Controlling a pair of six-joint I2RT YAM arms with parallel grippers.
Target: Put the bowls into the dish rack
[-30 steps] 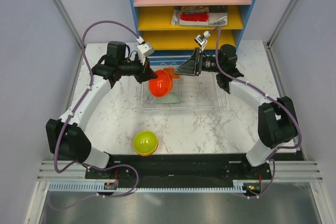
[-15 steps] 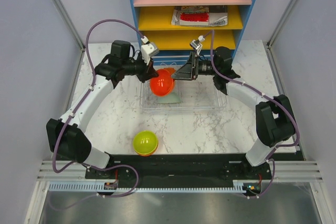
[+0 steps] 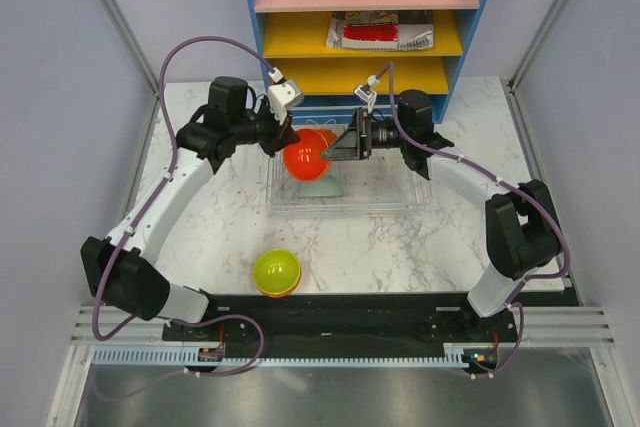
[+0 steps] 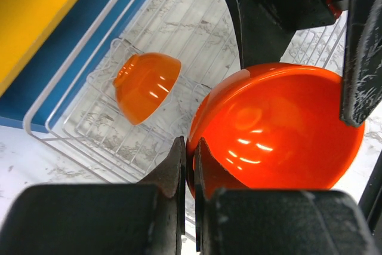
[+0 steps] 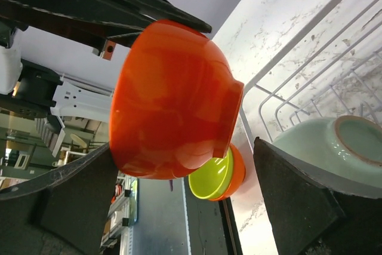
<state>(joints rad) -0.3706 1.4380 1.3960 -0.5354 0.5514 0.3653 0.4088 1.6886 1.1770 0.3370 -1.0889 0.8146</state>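
Right gripper (image 3: 335, 150) moved closer, spread wide; left gripper (image 4: 190, 147) pinches rim of glossy red bowl (image 4: 274, 123).

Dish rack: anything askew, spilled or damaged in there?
Nothing spilled or damaged. An orange bowl and a mint bowl lie tipped in the dish rack, which suits loading; the left end effector holds a red bowl above it.

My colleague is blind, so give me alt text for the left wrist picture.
The left gripper pinches the rim of a red-orange bowl above the dish rack. An orange bowl lies tilted in the rack behind it.
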